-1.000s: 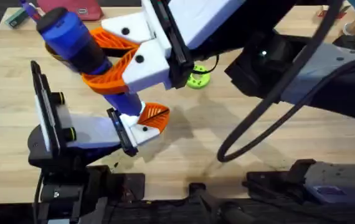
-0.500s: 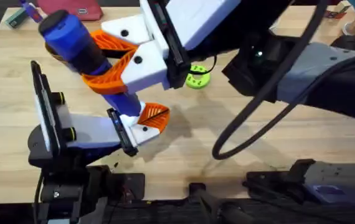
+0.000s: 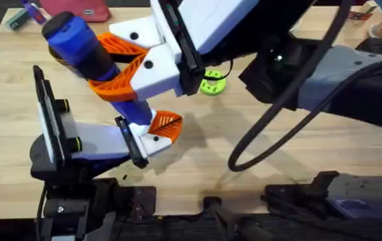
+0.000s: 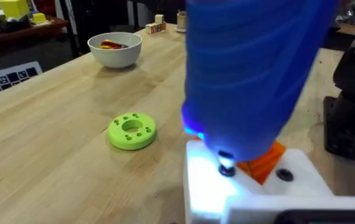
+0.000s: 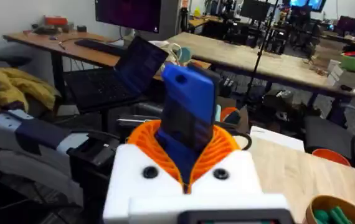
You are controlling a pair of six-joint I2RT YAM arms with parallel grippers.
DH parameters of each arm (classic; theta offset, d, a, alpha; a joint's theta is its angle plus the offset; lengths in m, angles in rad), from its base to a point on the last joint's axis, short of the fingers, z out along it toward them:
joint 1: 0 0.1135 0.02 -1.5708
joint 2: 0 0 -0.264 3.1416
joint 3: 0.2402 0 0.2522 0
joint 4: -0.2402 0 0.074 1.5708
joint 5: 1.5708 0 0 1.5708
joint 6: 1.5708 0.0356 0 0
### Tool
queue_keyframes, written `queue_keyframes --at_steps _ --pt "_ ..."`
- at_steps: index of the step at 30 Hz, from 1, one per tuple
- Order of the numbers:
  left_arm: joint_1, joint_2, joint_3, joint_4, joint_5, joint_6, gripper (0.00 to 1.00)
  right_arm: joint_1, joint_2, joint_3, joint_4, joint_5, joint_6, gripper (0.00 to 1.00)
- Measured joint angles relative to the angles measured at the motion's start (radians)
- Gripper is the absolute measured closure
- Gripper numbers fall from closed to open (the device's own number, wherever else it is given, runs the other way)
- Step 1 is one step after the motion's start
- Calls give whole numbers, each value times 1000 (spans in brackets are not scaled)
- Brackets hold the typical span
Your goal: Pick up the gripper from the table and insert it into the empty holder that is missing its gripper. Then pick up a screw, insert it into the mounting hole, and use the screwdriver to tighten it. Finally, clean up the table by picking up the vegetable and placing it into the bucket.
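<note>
Overhead, we see the right gripper grasping the screwdriver, tip slanting down, holder off beyond it.

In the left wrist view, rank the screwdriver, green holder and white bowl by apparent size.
1. Screwdriver, largest by far, though it sits close to the camera.
2 and 3. Bowl and holder look alike; the bowl is farther off, so no ranking.

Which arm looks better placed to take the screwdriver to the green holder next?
Right, probably. The right gripper is clamped on the screwdriver, and the holder lies on the table just beside that gripper in the overhead view.
</note>
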Motion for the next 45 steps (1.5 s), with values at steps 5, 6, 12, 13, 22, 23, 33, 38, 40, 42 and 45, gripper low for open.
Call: queue_keyframes --at_steps 5,6,12,13,22,23,33,38,40,42,45 --pt "0 0 0 0 0 0 992 0 1 0 10 -1 0 977" --pt "0 0 0 0 0 0 992 0 2 0 13 -2 0 977" --pt "0 0 0 0 0 0 992 0 4 -1 30 -10 0 977" --pt "0 0 0 0 -1 0 992 0 6 -1 40 -13 1 977" --pt "0 0 0 0 0 0 992 -6 4 -6 142 -18 46 977" --pt "0 0 0 0 0 0 992 -9 -1 -6 142 -19 47 977" --pt "0 0 0 0 0 0 992 -63 -72 -6 142 -19 81 977" --pt "0 0 0 0 0 0 992 -159 -72 -6 36 -6 121 977" --pt "0 0 0 0 0 0 992 -205 -74 -5 -73 33 129 977" --pt "0 0 0 0 0 0 992 -254 -78 -1 -212 96 123 977" --pt "0 0 0 0 0 0 992 -318 -98 19 -441 223 80 977"
